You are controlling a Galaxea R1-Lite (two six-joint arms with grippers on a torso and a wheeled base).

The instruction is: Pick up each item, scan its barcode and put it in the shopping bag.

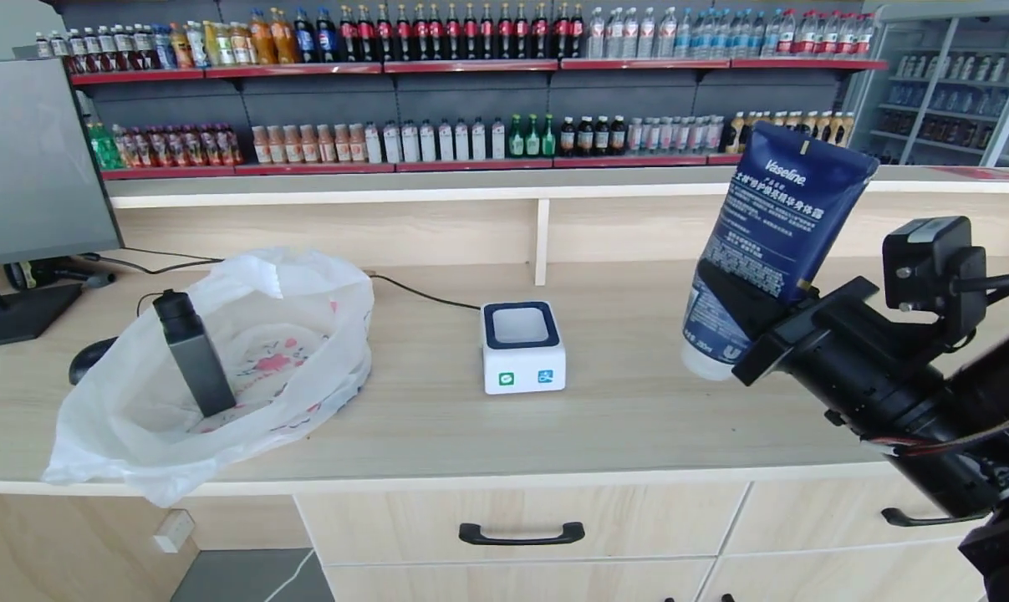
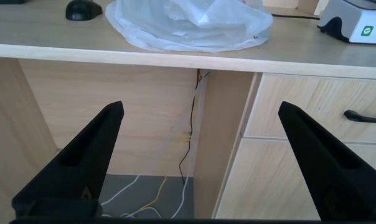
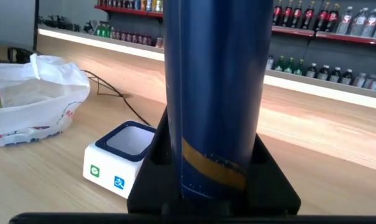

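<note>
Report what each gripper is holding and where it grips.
Right gripper holds the blue tube by its lower body, just above the white cap. Left gripper is open, holding nothing.

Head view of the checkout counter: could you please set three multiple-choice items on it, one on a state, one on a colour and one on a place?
1. The right gripper is: A) shut on the blue tube B) open and empty C) shut on a can.
2. The scanner has a top frame that is: A) red B) dark blue C) yellow.
3. The dark bottle stands: A) on the scanner B) in the shopping bag C) in the right gripper.

Key: 1 A, it clamps the tube's lower end; 2 B, a dark blue frame rings the pale pad; 3 B, the bottle stands tilted inside the open bag.
</note>
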